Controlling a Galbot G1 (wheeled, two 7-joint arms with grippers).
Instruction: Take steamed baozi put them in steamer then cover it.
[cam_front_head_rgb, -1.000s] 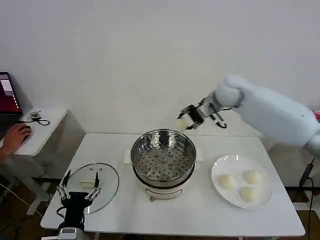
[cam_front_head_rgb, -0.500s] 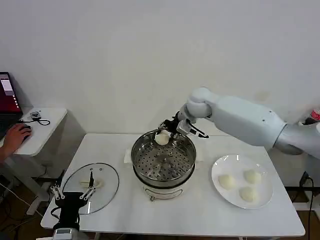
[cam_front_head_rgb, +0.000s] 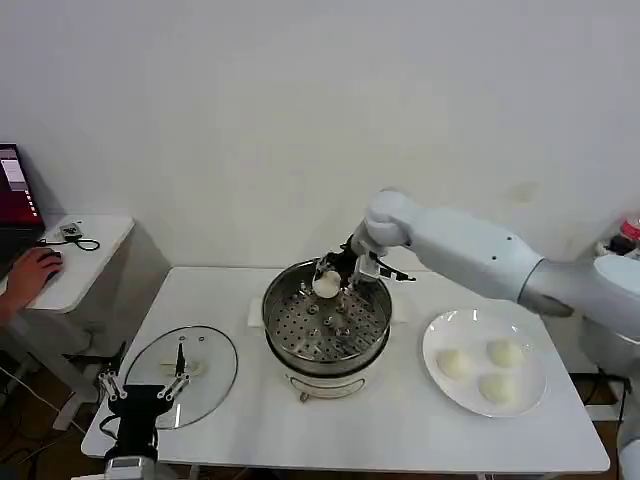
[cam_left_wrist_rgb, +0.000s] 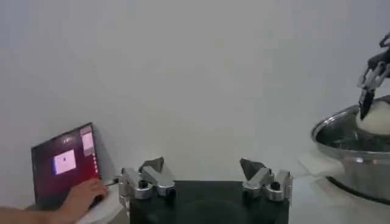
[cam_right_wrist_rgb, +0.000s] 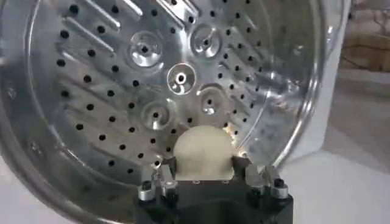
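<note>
Fingers of the right gripper (cam_front_head_rgb: 328, 283) clamp one baozi (cam_right_wrist_rgb: 203, 153) over the steamer (cam_front_head_rgb: 326, 322), at its far rim. Three buns (cam_front_head_rgb: 483, 369) rest on the plate (cam_front_head_rgb: 436, 342). Left gripper (cam_front_head_rgb: 141, 389) hovers spread beside the cover (cam_front_head_rgb: 185, 364).

A plain white wall (cam_front_head_rgb: 250, 110) fills the back of the room, evenly lit and bare. In front of it stands a white rectangular worktop (cam_front_head_rgb: 250, 410). On the robot's left, a smaller white side table (cam_front_head_rgb: 85, 250) carries a laptop (cam_front_head_rgb: 15, 190) with a lit reddish screen and what may be a small cabled device (cam_front_head_rgb: 70, 233). Dark floor shows below, with loose cables (cam_front_head_rgb: 20, 400).
</note>
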